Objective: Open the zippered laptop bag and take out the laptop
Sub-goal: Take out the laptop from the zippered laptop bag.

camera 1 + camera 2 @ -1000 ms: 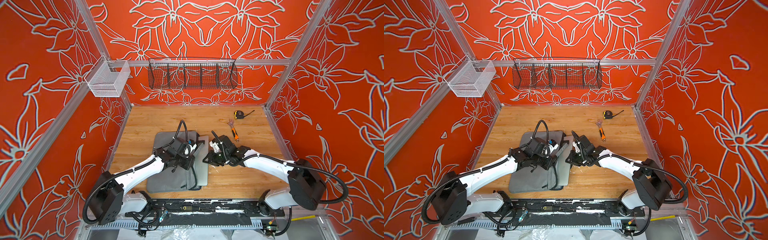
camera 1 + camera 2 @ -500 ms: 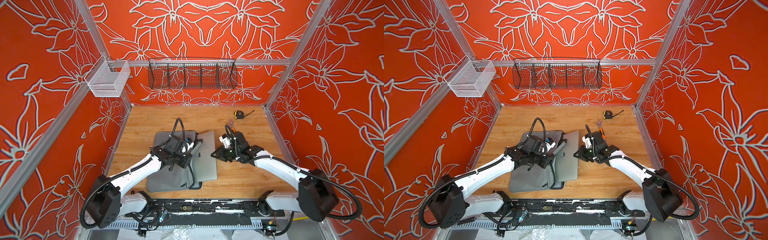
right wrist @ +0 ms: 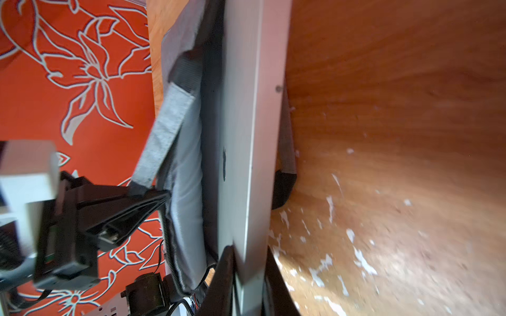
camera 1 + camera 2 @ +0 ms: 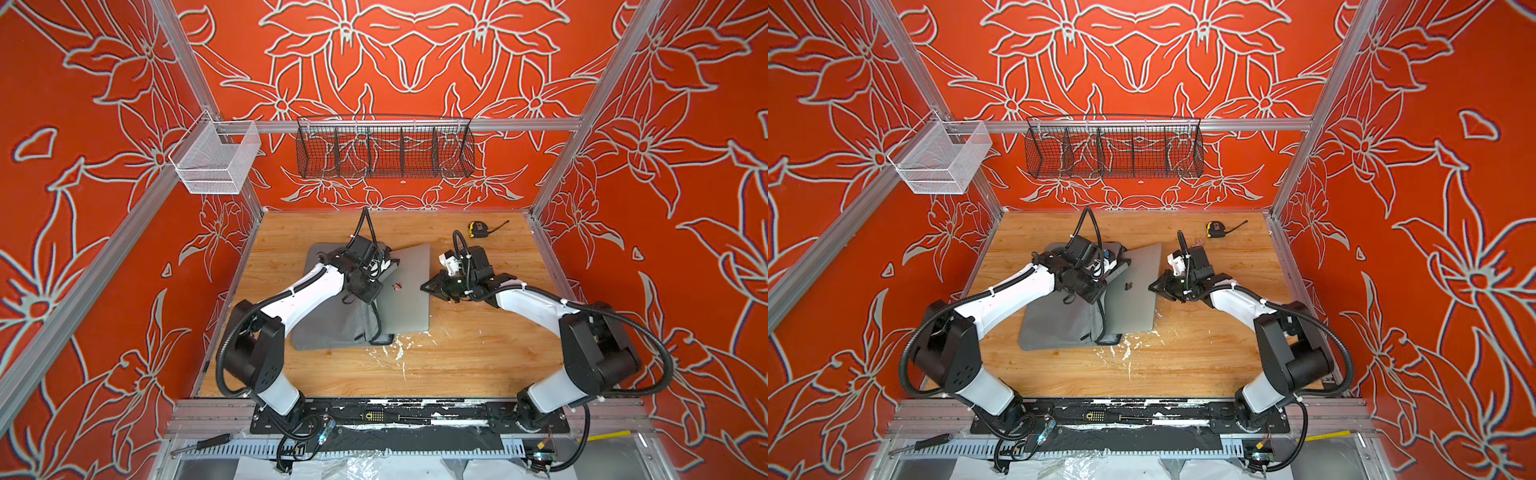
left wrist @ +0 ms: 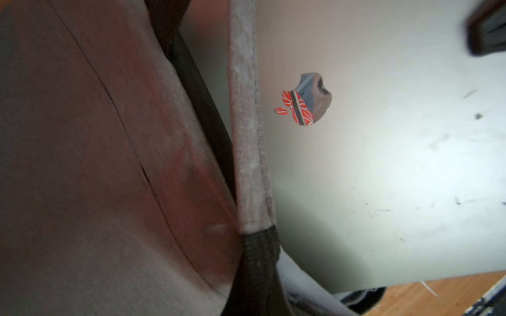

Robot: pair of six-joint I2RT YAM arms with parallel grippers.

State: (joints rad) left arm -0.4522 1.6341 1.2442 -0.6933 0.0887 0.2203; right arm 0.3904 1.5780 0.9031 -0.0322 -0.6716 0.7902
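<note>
Angling inward and low, right jaws clamp laptop [image 4: 411, 307] edge | left jaws, wrist bent down, pinch bag strap [image 3: 164, 123]

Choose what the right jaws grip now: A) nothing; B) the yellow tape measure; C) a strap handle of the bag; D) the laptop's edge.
D: in the right wrist view, the right jaws stand on both faces of the laptop at its edge, outside the zippered laptop bag.

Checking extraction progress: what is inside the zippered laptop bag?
One edge of the laptop sits in the open mouth of the zippered laptop bag; its logo is out. The fabric hides how deep it reaches and anything else inside.
</note>
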